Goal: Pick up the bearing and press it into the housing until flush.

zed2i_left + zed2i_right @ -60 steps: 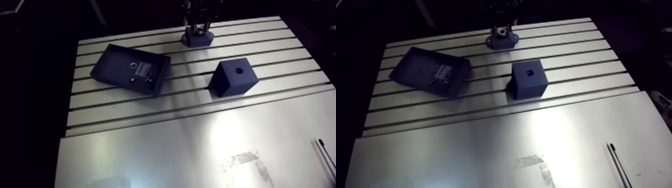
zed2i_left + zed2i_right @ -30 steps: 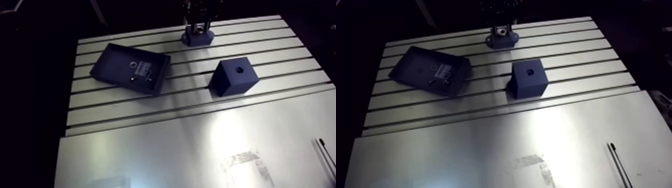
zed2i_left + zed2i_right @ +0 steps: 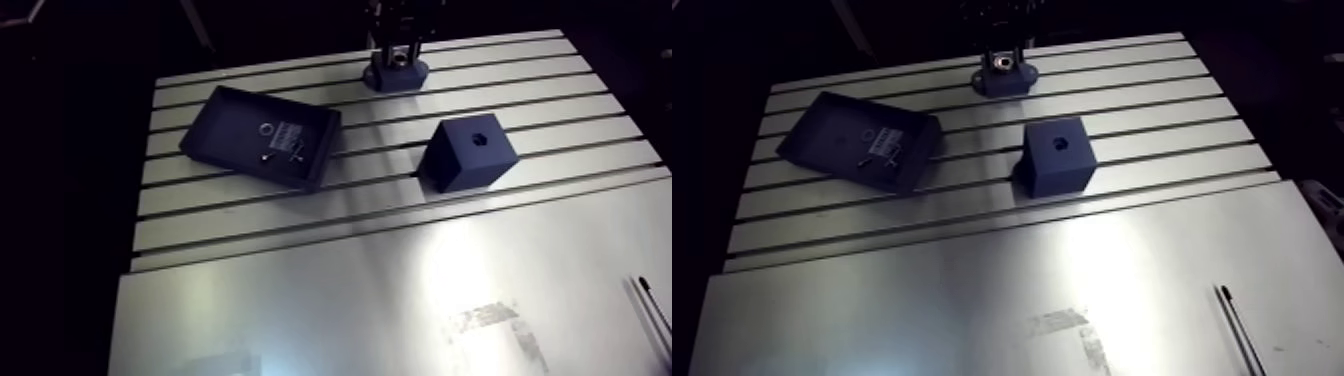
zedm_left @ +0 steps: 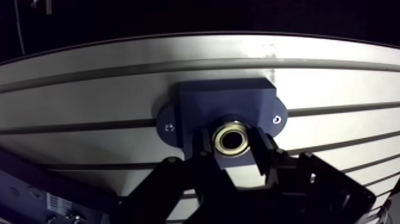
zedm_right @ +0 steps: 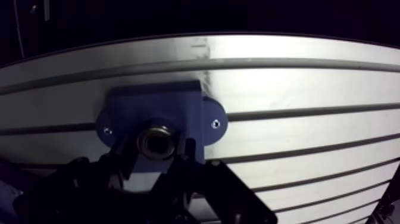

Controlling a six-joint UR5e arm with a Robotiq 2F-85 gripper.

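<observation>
Facing straight up at the wrist view, the bearing (image 4: 233, 138) has its bore axis upright and square to the table (image 4: 333, 89). Being a ring, it has no long axis of its own. It sits at the mouth of the bore in the middle of the housing (image 4: 221, 100); whether it is flush cannot be told.

It is a small metal ring with a bright, slightly brassy outer race, a thinner inner race and a dark centre hole.

The housing is a blue block with a rounded ear on each side, each ear carrying a small screw. Its long axis, from ear to ear, runs along the table slots.

The gripper (image 4: 233, 144) stands directly over the housing. Its jaws are spread only as wide as the bearing, and the two dark fingers (image 4: 204, 149) pinch the ring from opposite sides, their tips down against the housing top.

In the arm view the housing (image 3: 396, 76) lies at the far edge of the table under the gripper (image 3: 398, 52). A blue cube (image 3: 470, 153) with a hole in its top sits nearer, and a dark tray (image 3: 225, 125) holding small parts lies well apart.
</observation>
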